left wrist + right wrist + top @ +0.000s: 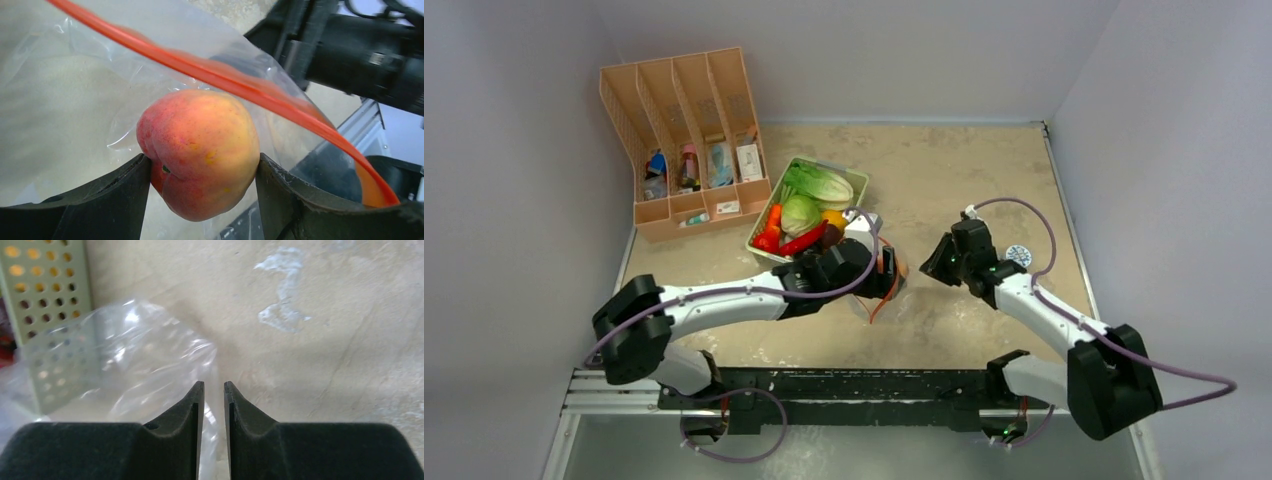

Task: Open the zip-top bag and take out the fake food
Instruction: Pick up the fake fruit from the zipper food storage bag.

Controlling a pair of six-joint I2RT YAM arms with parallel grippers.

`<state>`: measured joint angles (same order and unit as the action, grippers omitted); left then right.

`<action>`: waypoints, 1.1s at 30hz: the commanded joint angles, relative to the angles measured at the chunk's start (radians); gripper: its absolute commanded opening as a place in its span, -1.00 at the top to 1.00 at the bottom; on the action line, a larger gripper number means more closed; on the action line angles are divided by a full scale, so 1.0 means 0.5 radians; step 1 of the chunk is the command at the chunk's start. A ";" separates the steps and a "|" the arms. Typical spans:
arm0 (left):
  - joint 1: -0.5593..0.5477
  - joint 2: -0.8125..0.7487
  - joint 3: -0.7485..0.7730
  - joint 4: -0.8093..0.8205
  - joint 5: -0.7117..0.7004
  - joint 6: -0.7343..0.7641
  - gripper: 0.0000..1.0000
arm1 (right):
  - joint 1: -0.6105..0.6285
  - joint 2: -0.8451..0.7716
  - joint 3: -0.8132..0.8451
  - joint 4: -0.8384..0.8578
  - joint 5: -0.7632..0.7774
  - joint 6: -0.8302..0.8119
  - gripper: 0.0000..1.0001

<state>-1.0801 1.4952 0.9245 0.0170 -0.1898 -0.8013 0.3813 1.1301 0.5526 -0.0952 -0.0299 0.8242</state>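
Clamping a smooth orange-pink peach (200,140) against the crinkly clear bag (75,90) with its orange-red zip, the left hand (202,160) is hovering beside the tray (860,182), the right hand (214,390) hanging almost closed nearby.

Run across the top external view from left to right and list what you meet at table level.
Tan file rack → pale-green tray → left gripper, clamped on the peach → right gripper → small round disc.
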 commanded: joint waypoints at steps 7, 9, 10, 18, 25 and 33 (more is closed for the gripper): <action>0.004 -0.340 -0.013 -0.302 0.014 0.089 0.99 | 0.000 0.004 0.141 -0.013 0.062 -0.168 0.23; 0.004 -0.354 0.019 -0.286 0.002 0.122 1.00 | -0.002 -0.152 0.091 0.111 -0.110 -0.177 -0.16; 0.004 -0.372 0.026 -0.265 -0.030 0.117 1.00 | -0.002 -0.207 0.071 0.119 -0.175 -0.143 -0.42; 0.007 -0.553 0.055 -0.148 -0.468 -0.011 1.00 | -0.003 -0.453 -0.341 0.555 -0.671 0.303 -0.75; 0.004 -0.666 -0.086 0.182 -0.443 -0.157 1.00 | -0.005 -0.576 -0.609 1.137 -0.836 0.567 -0.79; 0.004 -0.713 -0.212 0.327 -0.421 -0.257 1.00 | -0.004 -0.517 -0.678 1.546 -0.889 0.731 -0.81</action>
<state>-1.0801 1.1702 0.8425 0.0750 -0.3908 -0.8886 0.3805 0.8619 0.2363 0.4732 -0.4278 1.1198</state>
